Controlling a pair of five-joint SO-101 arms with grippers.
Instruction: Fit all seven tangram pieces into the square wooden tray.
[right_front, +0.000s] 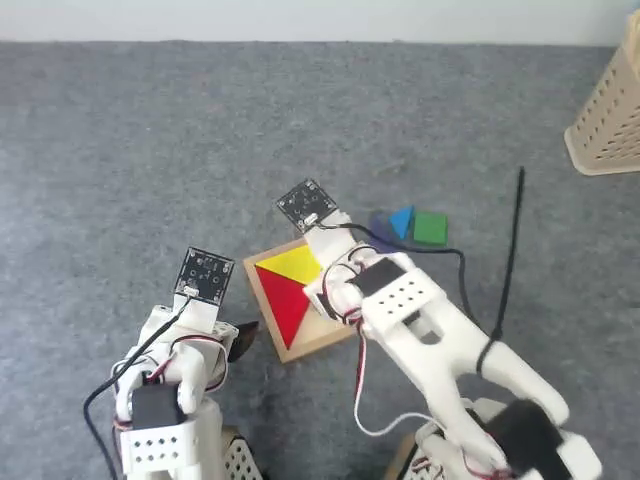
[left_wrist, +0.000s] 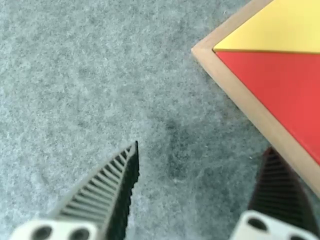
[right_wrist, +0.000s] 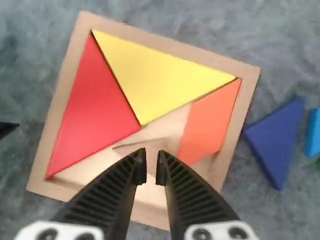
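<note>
— From above?
— The tray (right_front: 318, 335) sits mid-carpet (right_front: 150, 150), with the yellow triangle (right_front: 290, 265) and red triangle (right_front: 285, 305) inside.
— Left wrist?
— The left pincer (left_wrist: 202, 147) is spread wide over the carpet, beside the tray's corner.
— Right wrist?
— The right pincer (right_wrist: 151, 160) is clenched above the tray's bare wood, near the orange piece (right_wrist: 210, 125).

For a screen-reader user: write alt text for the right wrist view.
A square wooden tray on grey carpet holds a red triangle, a yellow triangle and an orange piece, part of its floor bare. The arm's jaws, nearly shut, hang over that bare part; a dark blue triangle lies beside the tray.
</note>
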